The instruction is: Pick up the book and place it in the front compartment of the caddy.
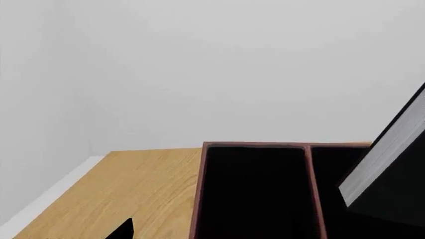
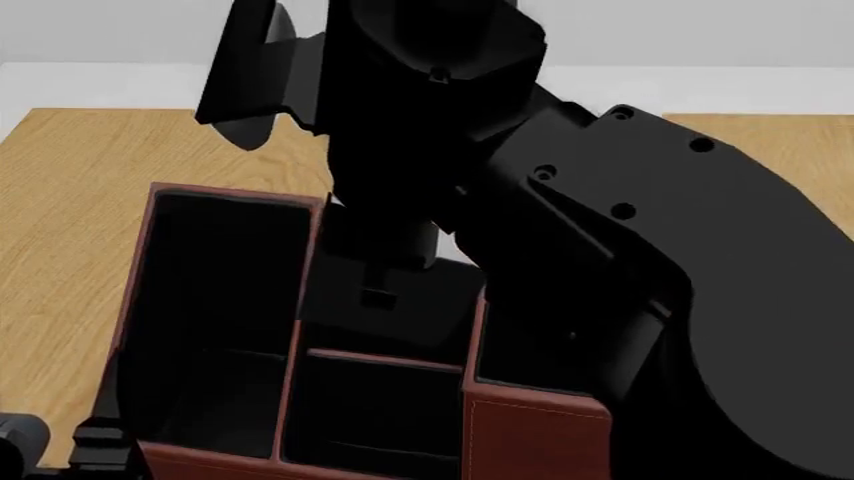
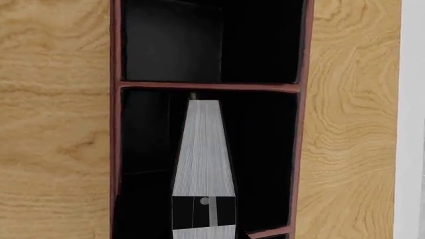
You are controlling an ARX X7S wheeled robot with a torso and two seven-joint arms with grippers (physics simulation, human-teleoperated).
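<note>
In the right wrist view my right gripper (image 3: 204,211) is shut on the book (image 3: 202,149). The book hangs upright with its white page edges facing the camera. Its lower end reaches down into the rear compartment of the red-brown caddy (image 3: 116,124). A divider (image 3: 206,85) separates that cell from the one in front. The left wrist view shows the book (image 1: 388,159) tilted above the caddy (image 1: 252,145). Of my left gripper, only one black fingertip (image 1: 123,230) shows, far off centre beside the caddy and holding nothing. In the head view my right arm (image 2: 601,250) hides the book over the caddy (image 2: 534,420).
The caddy stands on a light wooden table (image 1: 133,189). Its undivided side cell (image 2: 220,300) lies to the left in the head view. The table edge (image 1: 53,191) meets white floor near a pale wall. Part of my left arm (image 2: 40,445) sits at the caddy's near left corner.
</note>
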